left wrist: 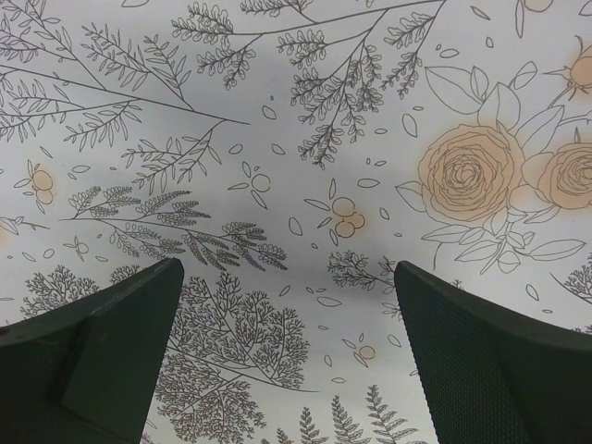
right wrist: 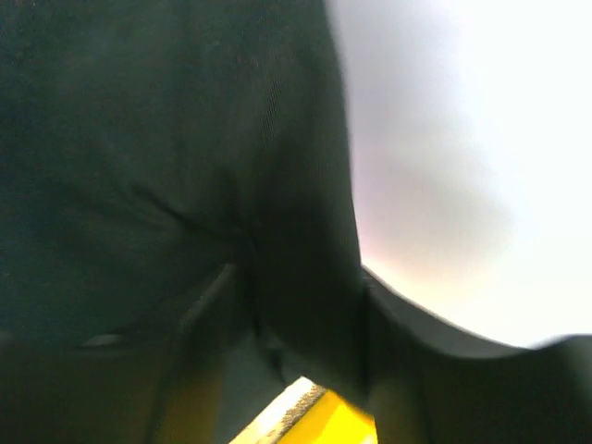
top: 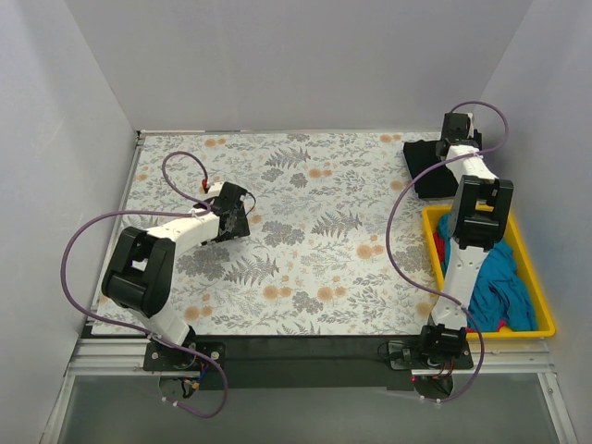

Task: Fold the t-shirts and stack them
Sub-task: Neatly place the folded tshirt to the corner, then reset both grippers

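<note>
The black t-shirt [top: 433,168] lies folded at the back right corner of the floral cloth. My right gripper [top: 455,129] is at its far edge. In the right wrist view the black t-shirt [right wrist: 139,139] fills the frame, its wrinkles gathering into my right gripper [right wrist: 296,342], which is opening on a fold of it. A teal t-shirt [top: 504,277] lies bunched in the yellow tray [top: 541,287], with a bit of pink cloth [top: 499,326] under it. My left gripper [top: 242,215] is open and empty over the floral cloth [left wrist: 277,139], its gap [left wrist: 287,277] showing only print. No lavender shirt shows.
The grey-and-orange floral cloth [top: 305,231] covers the table. The yellow tray stands along the right edge, and its rim [right wrist: 342,425] shows just under the right gripper. Grey walls close in the left, back and right sides.
</note>
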